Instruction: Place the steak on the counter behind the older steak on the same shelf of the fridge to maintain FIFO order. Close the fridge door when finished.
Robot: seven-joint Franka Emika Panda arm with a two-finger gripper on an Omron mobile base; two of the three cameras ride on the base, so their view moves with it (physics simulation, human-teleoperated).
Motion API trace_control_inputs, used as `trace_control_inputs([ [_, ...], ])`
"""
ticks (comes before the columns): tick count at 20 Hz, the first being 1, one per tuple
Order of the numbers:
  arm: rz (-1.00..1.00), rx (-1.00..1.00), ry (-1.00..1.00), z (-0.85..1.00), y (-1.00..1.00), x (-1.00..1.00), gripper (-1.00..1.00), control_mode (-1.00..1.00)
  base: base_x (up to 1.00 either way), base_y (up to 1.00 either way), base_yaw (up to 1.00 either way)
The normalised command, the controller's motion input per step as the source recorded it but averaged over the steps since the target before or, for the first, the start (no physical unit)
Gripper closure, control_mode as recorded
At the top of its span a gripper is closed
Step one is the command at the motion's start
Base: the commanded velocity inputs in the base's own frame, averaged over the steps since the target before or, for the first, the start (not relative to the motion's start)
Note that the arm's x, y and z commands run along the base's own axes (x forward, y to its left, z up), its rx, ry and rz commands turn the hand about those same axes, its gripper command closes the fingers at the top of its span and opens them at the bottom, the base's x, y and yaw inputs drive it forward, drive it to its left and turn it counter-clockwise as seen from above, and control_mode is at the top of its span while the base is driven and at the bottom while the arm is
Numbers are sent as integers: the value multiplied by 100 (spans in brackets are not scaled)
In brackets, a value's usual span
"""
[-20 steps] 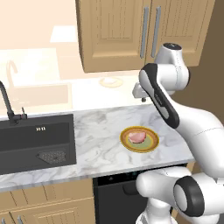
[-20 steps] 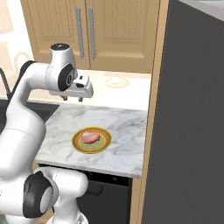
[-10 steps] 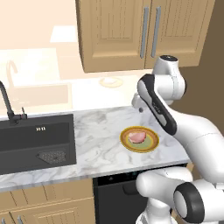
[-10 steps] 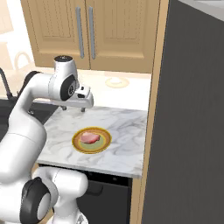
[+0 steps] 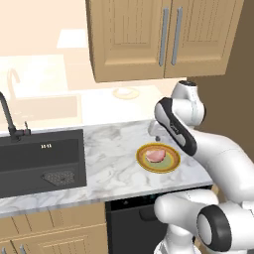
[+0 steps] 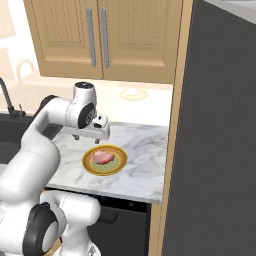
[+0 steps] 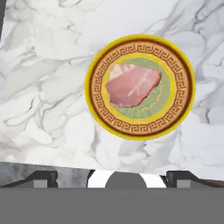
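The steak (image 7: 131,85), pale pink with a whitish edge, lies on a yellow-rimmed patterned plate (image 7: 183,87) on the white marble counter (image 7: 43,65). In the base views the steak (image 5: 155,155) (image 6: 102,157) sits near the counter's (image 5: 114,154) right end. My gripper (image 6: 91,136) (image 5: 154,131) hangs just above the plate's far side, pointing down, open with nothing between its fingers. Its two tips stand wide apart at the bottom of the hand view (image 7: 111,177). The fridge (image 6: 220,150) rises as a tall dark grey face at the right. The older steak and the shelf are hidden.
A dark sink (image 5: 39,158) with a black faucet (image 5: 10,119) lies at the counter's left. Tan wall cabinets (image 5: 163,34) hang above. A pale reflection of the plate shows in the back wall. A black appliance front (image 5: 134,213) is under the counter.
The hand has come down from beside the upper cabinets to just over the plate, and its jaws have spread wider. The steak and plate have not moved.
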Motion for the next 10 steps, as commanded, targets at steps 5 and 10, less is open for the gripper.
trace_control_inputs([
  [5,0,7,6,-46,-9,33,-100,-100,0,0,0],
  [10,0,1,2,-44,-6,16,-100,-100,0,0,0],
])
